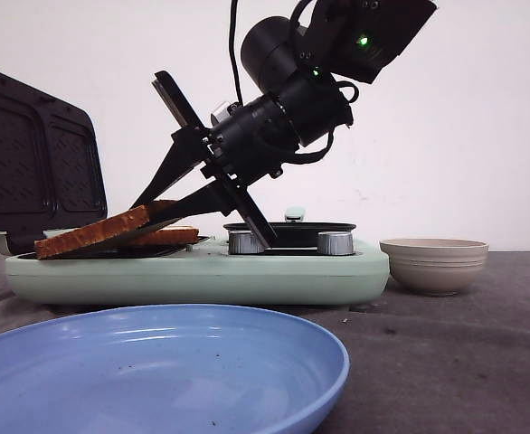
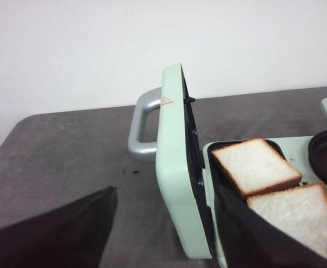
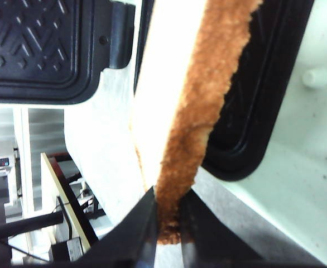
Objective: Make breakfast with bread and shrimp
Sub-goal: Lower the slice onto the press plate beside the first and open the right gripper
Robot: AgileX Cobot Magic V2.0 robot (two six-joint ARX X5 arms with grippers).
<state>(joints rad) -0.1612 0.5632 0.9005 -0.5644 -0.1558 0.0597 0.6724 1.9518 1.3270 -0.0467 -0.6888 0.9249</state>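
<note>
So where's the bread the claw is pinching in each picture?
Front view: the tilted slice lies low on the left, leaning on the other slice.
Left wrist view: nearer slice, low right, partly behind a dark finger.
Right wrist view: centre, edge-on, between the claw's fingers.
Shared landmark: the mint-green sandwich maker.

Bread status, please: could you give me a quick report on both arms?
Right end effector shut on upper bread slice, tilted. Left end effector open, holding nothing. Lower slice flat on sandwich maker. Lid open, nothing blocking.
</note>
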